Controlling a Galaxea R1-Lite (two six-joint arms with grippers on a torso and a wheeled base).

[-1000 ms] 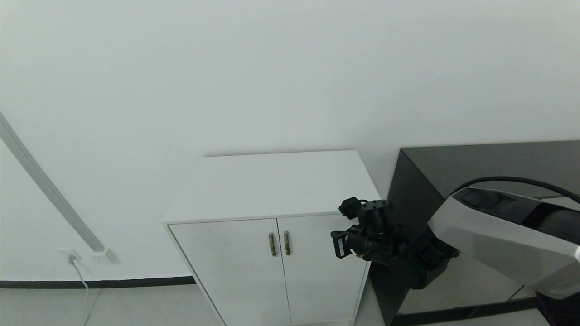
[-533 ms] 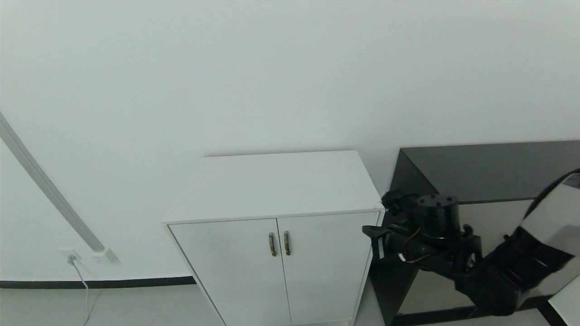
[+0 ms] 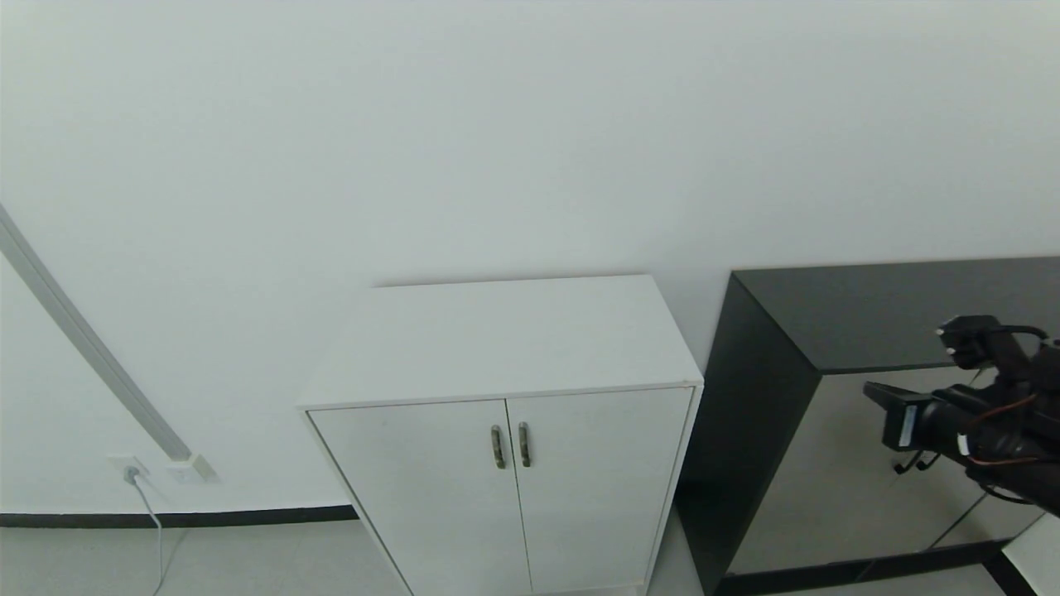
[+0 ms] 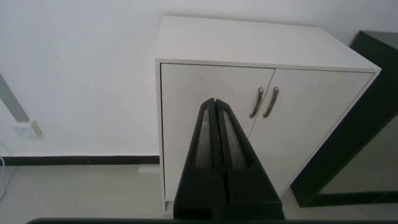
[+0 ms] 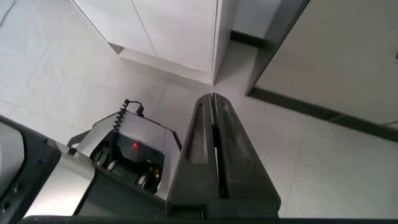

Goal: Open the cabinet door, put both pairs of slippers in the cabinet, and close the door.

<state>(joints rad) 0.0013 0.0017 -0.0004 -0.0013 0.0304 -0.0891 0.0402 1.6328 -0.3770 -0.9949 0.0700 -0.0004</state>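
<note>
While both doors [image 3: 414,480] sit flush and closed, the white cabinet [image 3: 497,339] stands on the pale tiled floor [image 3: 248,563] with its back against the white wall [image 3: 530,124]. It has a flat bare top, and two slim metal handles [image 3: 497,447] stand upright side by side where the doors meet.

The left wrist view faces the cabinet front. There the left gripper [image 4: 215,102] is well short of the doors, its two dark fingers pressed together with nothing between them. The right wrist view looks down at the floor tiles by the cabinet's lower right corner. There the right gripper [image 5: 213,98] points at the floor, its fingers likewise together and empty. From the head view, the right arm [image 3: 994,414] juts in at the right edge, in front of a black cupboard [image 3: 894,306], well apart from the cabinet.

That cupboard stands just beside the cabinet's right side, and its dark end panel rises a little above the cabinet top. To the cabinet's left, a grey trunking strip [image 3: 83,339] slants down the wall to a socket [image 3: 128,470]. A plugged-in cable [image 3: 153,517] drops from the socket across the black skirting [image 3: 182,517] towards the floor. Nothing stands between either gripper and the doors.
</note>
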